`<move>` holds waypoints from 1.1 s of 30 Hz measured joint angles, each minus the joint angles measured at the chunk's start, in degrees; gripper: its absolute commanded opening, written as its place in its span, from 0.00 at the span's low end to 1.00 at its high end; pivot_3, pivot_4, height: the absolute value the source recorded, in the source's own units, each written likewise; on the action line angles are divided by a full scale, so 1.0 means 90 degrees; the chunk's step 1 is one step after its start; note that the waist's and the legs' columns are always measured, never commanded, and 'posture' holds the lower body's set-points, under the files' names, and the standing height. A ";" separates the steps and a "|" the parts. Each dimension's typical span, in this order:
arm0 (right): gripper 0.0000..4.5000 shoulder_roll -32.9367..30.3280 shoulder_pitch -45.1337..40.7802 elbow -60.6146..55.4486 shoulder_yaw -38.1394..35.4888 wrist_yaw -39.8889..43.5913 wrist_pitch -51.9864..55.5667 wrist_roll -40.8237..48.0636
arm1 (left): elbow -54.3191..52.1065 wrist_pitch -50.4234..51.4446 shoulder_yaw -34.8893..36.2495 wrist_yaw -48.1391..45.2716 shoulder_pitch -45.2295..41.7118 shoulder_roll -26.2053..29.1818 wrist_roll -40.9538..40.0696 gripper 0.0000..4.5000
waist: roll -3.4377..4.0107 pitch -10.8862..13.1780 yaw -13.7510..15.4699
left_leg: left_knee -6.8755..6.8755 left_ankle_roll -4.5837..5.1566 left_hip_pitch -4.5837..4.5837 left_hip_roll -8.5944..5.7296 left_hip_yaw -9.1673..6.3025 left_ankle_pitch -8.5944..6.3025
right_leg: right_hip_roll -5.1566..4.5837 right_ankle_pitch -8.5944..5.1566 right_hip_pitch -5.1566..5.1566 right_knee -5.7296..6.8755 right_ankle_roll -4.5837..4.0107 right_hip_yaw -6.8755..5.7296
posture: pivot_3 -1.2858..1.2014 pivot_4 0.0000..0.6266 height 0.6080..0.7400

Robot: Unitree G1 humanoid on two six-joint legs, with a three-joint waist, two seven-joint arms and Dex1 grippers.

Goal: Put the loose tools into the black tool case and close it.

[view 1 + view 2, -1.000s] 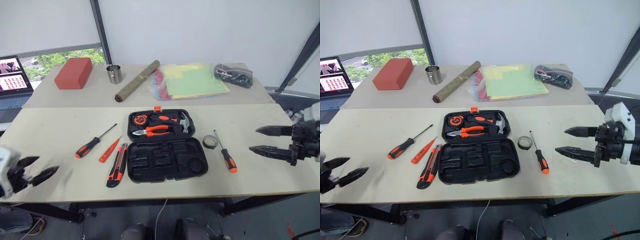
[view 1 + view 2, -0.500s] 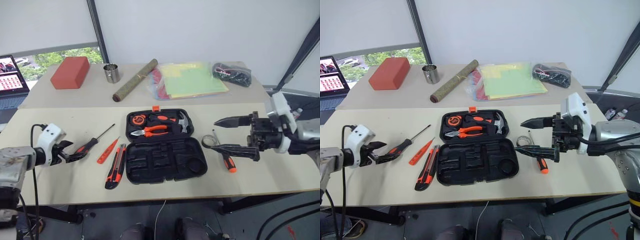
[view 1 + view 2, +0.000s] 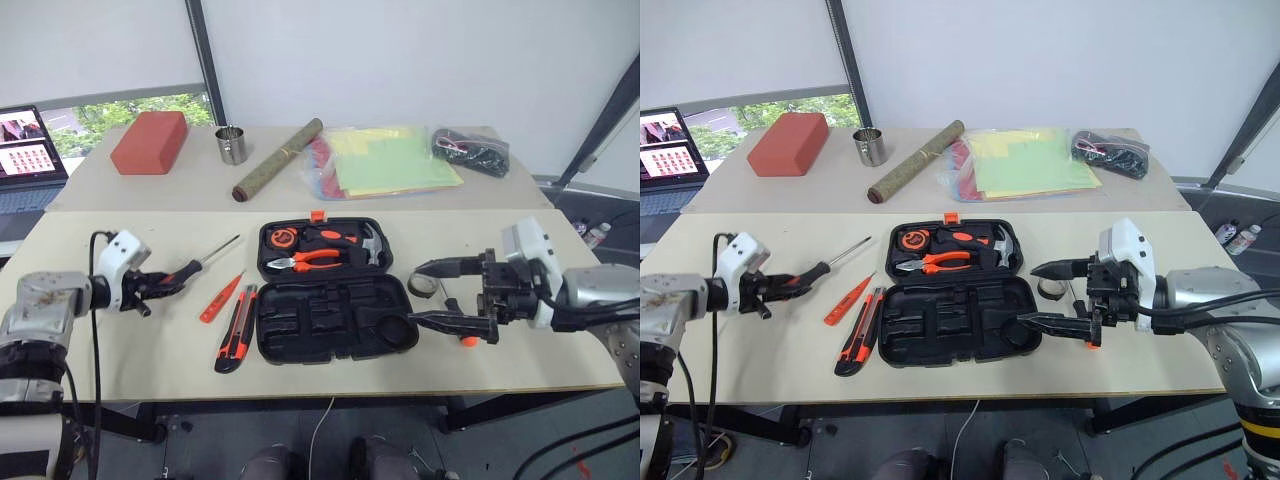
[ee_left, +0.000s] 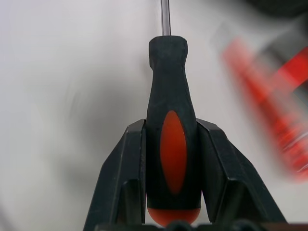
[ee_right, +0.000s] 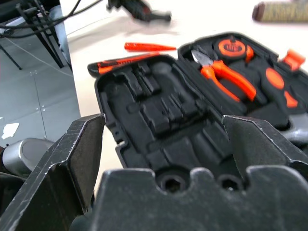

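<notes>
The black tool case [image 3: 335, 318] lies open mid-table, with pliers, a hammer and a tape measure in its far half. My left gripper [image 3: 160, 283] is shut on the handle of an orange-and-black screwdriver [image 4: 172, 139], whose shaft points toward the case. A slim orange tester pen [image 3: 220, 299] and a utility knife [image 3: 235, 342] lie left of the case. My right gripper [image 3: 415, 295] stands open at the case's right edge. The tape roll [image 3: 422, 285] sits just behind it, partly covered. The gripper covers most of the second screwdriver [image 3: 464, 340].
On the rear table sit a red block [image 3: 150, 142], a metal cup [image 3: 232, 145], a rolled mat [image 3: 275, 160], coloured folders [image 3: 390, 160] and a bag of cables [image 3: 470, 150]. A laptop [image 3: 30, 145] stands at the far left.
My left gripper has moved in from the table's left front edge and shut on the screwdriver handle. My right gripper, still open, has moved left to the case's right edge.
</notes>
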 measured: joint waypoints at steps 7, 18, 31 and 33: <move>1.00 -0.0199 0.0621 -0.0395 -0.0250 -0.0166 -0.0045 -0.0180 | -0.1700 0.0139 -0.1357 -0.1410 -0.0951 -0.0415 0.0030 0.21 | 0.0004 -0.0004 -0.0017 | 0.0003 0.0004 0.0030 -0.0005 0.0005 0.0003 | 0.0022 -0.0026 0.0027 0.0004 0.0045 0.0014 | 0.52 0.24 0.97; 1.00 0.0014 0.0941 -0.0736 -0.0399 -0.0680 -0.0045 -0.0133 | -0.0913 0.0311 -0.2759 -0.0667 -0.1290 -0.1632 0.1328 0.21 | -0.0005 0.0001 -0.0008 | 0.0020 0.0014 0.0009 0.0014 -0.0001 0.0005 | 0.0030 -0.0005 0.0019 0.0000 0.0010 0.0015 | 0.52 0.24 0.97; 1.00 0.0110 0.1295 -0.0980 -0.0694 -0.0987 -0.0019 0.0076 | -0.0849 0.0440 -0.2533 -0.0816 -0.1394 -0.1986 0.1027 0.81 | -0.0005 0.0001 0.0027 | 0.0062 0.0017 -0.0018 0.0016 -0.0039 0.0005 | 0.0025 -0.0006 0.0021 0.0005 0.0024 0.0001 | 0.52 0.24 0.97; 1.00 0.0110 0.1380 -0.1019 -0.0753 -0.1020 -0.0019 0.0116 | -0.0942 0.0511 -0.2421 -0.0829 -0.1507 -0.2017 0.0946 0.70 | -0.0005 0.0001 0.0027 | 0.0072 0.0019 -0.0026 0.0018 -0.0046 0.0004 | 0.0028 -0.0006 0.0021 0.0005 0.0024 -0.0002 | 0.52 0.24 0.97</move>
